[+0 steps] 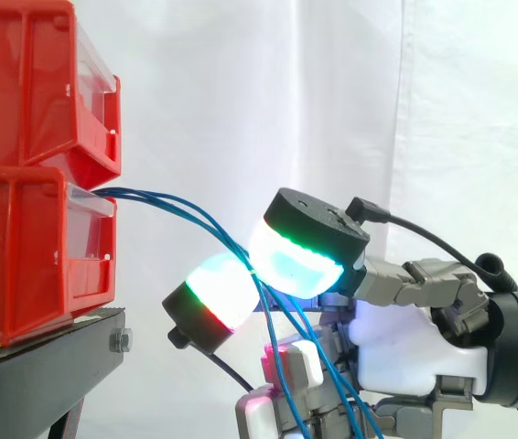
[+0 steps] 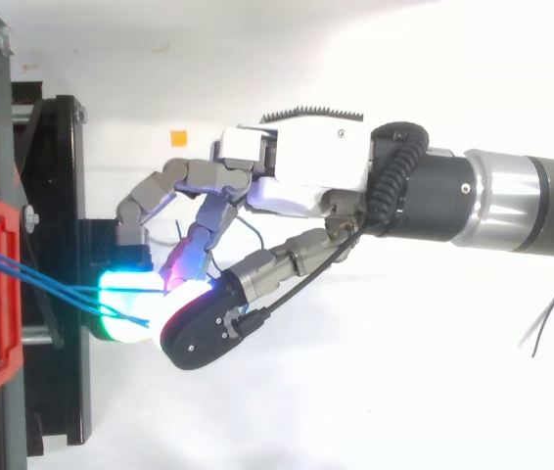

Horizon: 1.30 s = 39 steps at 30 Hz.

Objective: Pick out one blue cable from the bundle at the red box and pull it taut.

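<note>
Side view: two red bins stand stacked at the left on a black stand (image 1: 48,366), the upper red bin (image 1: 30,82) resting on the lower red bin (image 1: 21,256), with a white curtain (image 1: 241,91) behind. The blue cables (image 1: 177,206) come out of the front opening of the lower bin as a few thin strands. They arc to the right and downward in a gentle curve rather than a straight line. They run into the narrow gap between two glowing fingertips (image 1: 300,261) of the robot hand (image 1: 405,338), which reaches in from the right. One pad glows cyan with a green rim under a black cap, and the other, lower and to the left, glows pale green with a red rim. The two pads are pressed together on the strands, so the robot hand is pinching the blue cables just beside the bin front. I cannot tell whether one strand or several are caught. Below the pinch the strands drop steeply past the palm to the lower edge.

From the top view, the robot hand (image 2: 297,166) stretches across from the right. Its other fingers are bent toward the stand, and the blue cables (image 2: 42,279) span from the red bin to the glowing pads. A small orange square (image 2: 178,137) lies on the white surface beyond the fingers.
</note>
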Each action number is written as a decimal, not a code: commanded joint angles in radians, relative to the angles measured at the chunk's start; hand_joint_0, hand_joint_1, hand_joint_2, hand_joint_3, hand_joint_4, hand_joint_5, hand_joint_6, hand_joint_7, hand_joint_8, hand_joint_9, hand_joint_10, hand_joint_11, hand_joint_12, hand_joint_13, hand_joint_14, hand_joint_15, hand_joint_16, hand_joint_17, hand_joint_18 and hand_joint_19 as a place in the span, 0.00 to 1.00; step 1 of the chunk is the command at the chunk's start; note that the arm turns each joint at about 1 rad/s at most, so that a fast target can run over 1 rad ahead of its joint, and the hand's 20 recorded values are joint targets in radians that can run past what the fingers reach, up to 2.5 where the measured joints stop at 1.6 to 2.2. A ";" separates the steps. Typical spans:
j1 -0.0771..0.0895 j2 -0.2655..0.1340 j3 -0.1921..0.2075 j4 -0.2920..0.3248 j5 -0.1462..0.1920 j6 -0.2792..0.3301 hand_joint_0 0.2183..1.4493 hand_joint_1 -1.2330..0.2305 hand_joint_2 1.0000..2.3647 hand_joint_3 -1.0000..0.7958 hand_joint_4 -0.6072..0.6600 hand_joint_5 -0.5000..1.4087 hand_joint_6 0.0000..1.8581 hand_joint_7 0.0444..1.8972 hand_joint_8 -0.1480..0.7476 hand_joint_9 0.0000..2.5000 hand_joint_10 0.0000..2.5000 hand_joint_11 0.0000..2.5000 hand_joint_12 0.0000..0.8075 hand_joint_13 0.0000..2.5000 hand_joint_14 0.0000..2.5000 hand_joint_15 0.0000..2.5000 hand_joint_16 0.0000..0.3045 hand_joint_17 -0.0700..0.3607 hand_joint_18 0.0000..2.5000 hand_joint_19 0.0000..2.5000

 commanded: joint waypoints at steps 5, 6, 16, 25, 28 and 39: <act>-0.003 0.000 0.000 -0.006 -0.001 0.002 0.39 0.25 0.01 0.36 0.37 0.21 0.51 0.44 0.51 0.46 0.01 0.32 0.39 0.39 0.01 0.21 0.14 0.38 0.38 0.25; -0.003 0.000 0.000 -0.004 0.000 0.002 0.40 0.24 0.01 0.35 0.36 0.21 0.51 0.45 0.51 0.46 0.01 0.32 0.39 0.39 0.01 0.20 0.14 0.38 0.38 0.24; -0.004 0.000 0.000 -0.003 0.000 0.002 0.41 0.21 0.00 0.28 0.33 0.21 0.51 0.46 0.50 0.49 0.01 0.32 0.37 0.40 0.01 0.20 0.13 0.37 0.39 0.24; -0.006 0.000 0.000 -0.007 0.000 0.003 0.35 0.23 0.00 0.28 0.37 0.22 0.50 0.46 0.50 0.49 0.01 0.32 0.38 0.40 0.01 0.21 0.13 0.37 0.39 0.25; -0.006 0.000 0.000 -0.013 0.000 0.003 0.33 0.22 0.00 0.28 0.39 0.22 0.50 0.43 0.51 0.50 0.01 0.32 0.38 0.40 0.01 0.21 0.13 0.37 0.39 0.25; -0.009 0.000 0.000 -0.024 0.000 0.005 0.27 0.26 0.00 0.28 0.38 0.23 0.48 0.47 0.50 0.51 0.01 0.32 0.38 0.41 0.01 0.20 0.14 0.38 0.39 0.24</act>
